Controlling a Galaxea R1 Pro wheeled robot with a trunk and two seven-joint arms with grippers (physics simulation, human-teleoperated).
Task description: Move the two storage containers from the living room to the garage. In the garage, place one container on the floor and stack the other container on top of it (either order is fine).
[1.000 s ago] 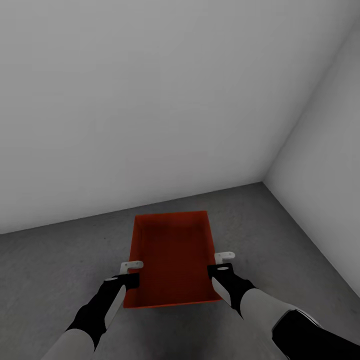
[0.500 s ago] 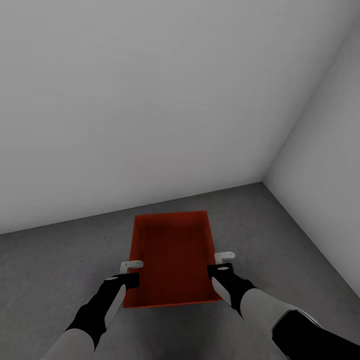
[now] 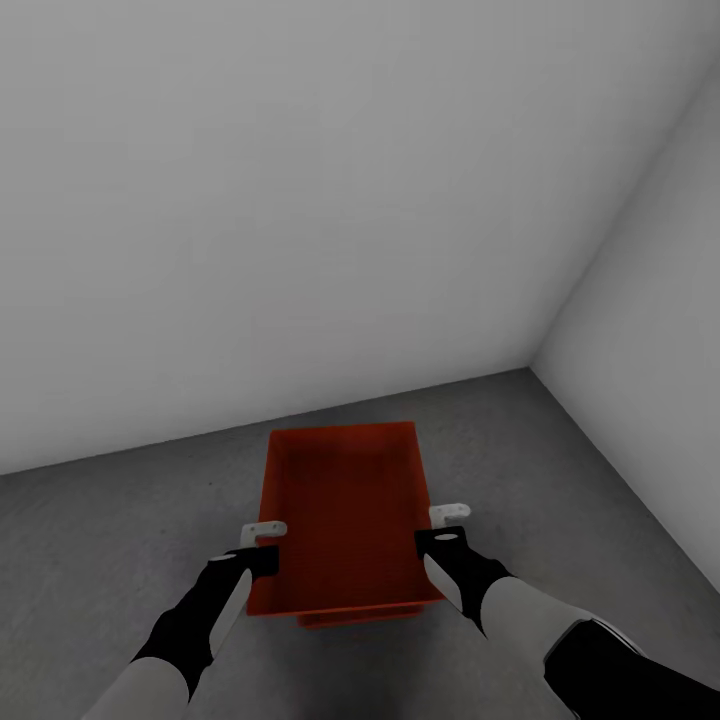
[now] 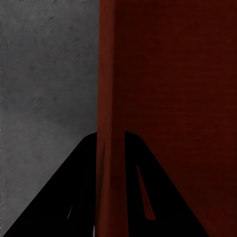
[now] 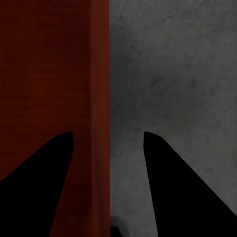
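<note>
Straddling the left long wall of the upper storage container (image 3: 345, 520), my left end effector (image 4: 109, 163) was pinched shut on it, one finger inside and one outside. My right end effector (image 5: 106, 163) straddled the opposite wall with its fingers spread apart, not pressing it. That container sat over the lower storage container (image 3: 360, 617), whose edge peeked out beneath the near wall. The lower one stood on the dark concrete floor (image 3: 100, 540) of the garage, near a corner of the pale walls (image 3: 300, 200).

Grey concrete floor (image 3: 120, 540) under container (image 3: 345, 500)
</note>
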